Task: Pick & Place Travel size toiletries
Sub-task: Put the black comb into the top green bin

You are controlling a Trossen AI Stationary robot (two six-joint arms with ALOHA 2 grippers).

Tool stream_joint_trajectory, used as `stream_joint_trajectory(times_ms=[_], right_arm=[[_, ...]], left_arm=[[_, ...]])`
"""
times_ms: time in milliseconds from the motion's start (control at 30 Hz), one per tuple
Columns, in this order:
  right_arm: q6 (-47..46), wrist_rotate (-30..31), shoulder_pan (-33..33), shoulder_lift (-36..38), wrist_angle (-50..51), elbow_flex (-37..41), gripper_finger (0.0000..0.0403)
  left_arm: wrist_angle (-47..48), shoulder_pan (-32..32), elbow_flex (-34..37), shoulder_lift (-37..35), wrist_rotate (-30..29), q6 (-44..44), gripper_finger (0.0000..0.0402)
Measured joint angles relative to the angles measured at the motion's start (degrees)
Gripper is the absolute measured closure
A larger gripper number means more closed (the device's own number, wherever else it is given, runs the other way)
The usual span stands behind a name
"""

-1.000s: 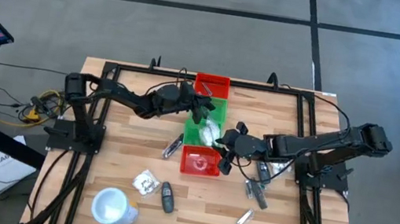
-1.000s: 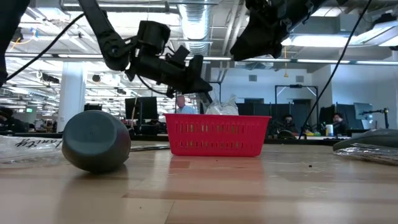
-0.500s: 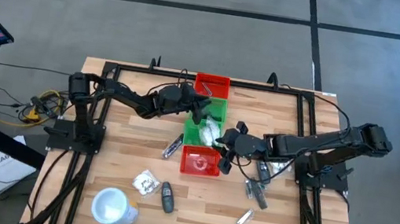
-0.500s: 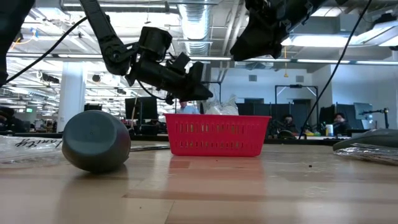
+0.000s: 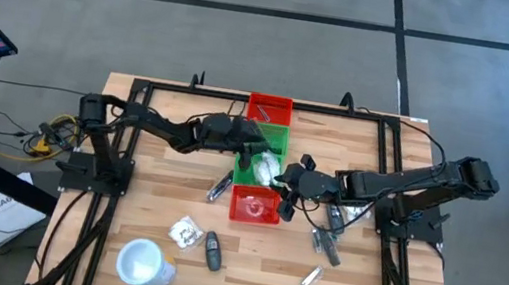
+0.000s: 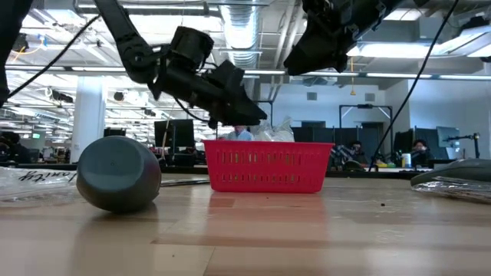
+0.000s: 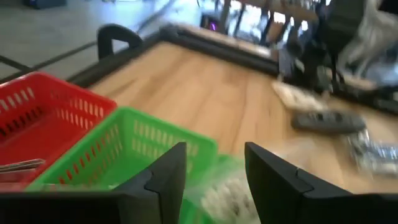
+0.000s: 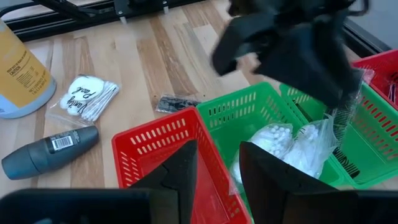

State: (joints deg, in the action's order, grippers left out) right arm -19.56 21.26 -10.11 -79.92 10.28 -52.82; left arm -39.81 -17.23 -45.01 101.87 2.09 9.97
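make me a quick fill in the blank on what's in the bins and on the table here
1. The clear packets showing white lie in the ______ bin.
2. Seen from above, the green bin sits between two ______ bins.
3. The white cup lies near the table's front ______ corner in the high view.
4. The left gripper hangs over the green bin with its fingers ______.

Missing words: green; red; left; open

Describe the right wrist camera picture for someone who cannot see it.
The left gripper, fingers apart, hangs over a green bin holding clear packets of white pieces. Nearer is a red bin; a grey roll-on lies on the wooden table.
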Motion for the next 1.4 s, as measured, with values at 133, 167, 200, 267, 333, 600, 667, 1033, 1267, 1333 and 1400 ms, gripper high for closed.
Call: stream_joint_trajectory(times_ms=[133,167,200,267,333,600,667,1033,1267,1333,1400], right_arm=[[-0.01,0.02,0.00,0.00,-0.02,0.00,0.0292],[-0.01,0.01,0.00,0.00,0.02,0.00,0.0292],[-0.01,0.01,0.00,0.00,0.02,0.00,0.0292],[-0.01,0.02,0.00,0.00,0.00,0.00,0.0292],[-0.01,0.01,0.00,0.00,0.02,0.00,0.0292],[-0.01,0.01,0.00,0.00,0.03,0.00,0.0292],[-0.01,0.02,0.00,-0.01,0.03,0.00,0.0292],[-0.01,0.00,0.00,0.00,0.00,0.00,0.0292],[-0.01,0.00,0.00,0.00,0.00,0.00,0.0292],[-0.01,0.02,0.00,0.00,0.00,0.00,0.0292],[0.01,0.00,0.00,0.00,0.00,0.00,0.0292]], left_arm=[[12.30,2.66,-0.09,-5.78,-1.57,-2.29,0.0252],[14.85,3.53,-0.13,-6.84,-2.65,-2.31,0.0253],[17.67,4.37,-0.12,-7.90,-4.06,-2.33,0.0253],[22.45,6.17,0.00,-9.83,-6.41,-2.33,0.0254],[26.45,7.91,-0.11,-11.57,-8.05,-1.68,0.0254],[41.46,14.87,-0.11,-17.36,-10.56,4.13,0.0254],[44.68,16.59,-0.11,-17.75,-10.76,6.78,0.0254],[47.01,23.27,5.70,-18.23,-14.42,18.27,0.0254],[47.10,23.36,9.19,-18.25,-14.62,22.43,0.0254],[47.15,23.36,9.75,-18.23,-14.60,23.28,0.0254],[46.93,23.36,10.06,-18.23,-14.60,23.72,0.0254]])
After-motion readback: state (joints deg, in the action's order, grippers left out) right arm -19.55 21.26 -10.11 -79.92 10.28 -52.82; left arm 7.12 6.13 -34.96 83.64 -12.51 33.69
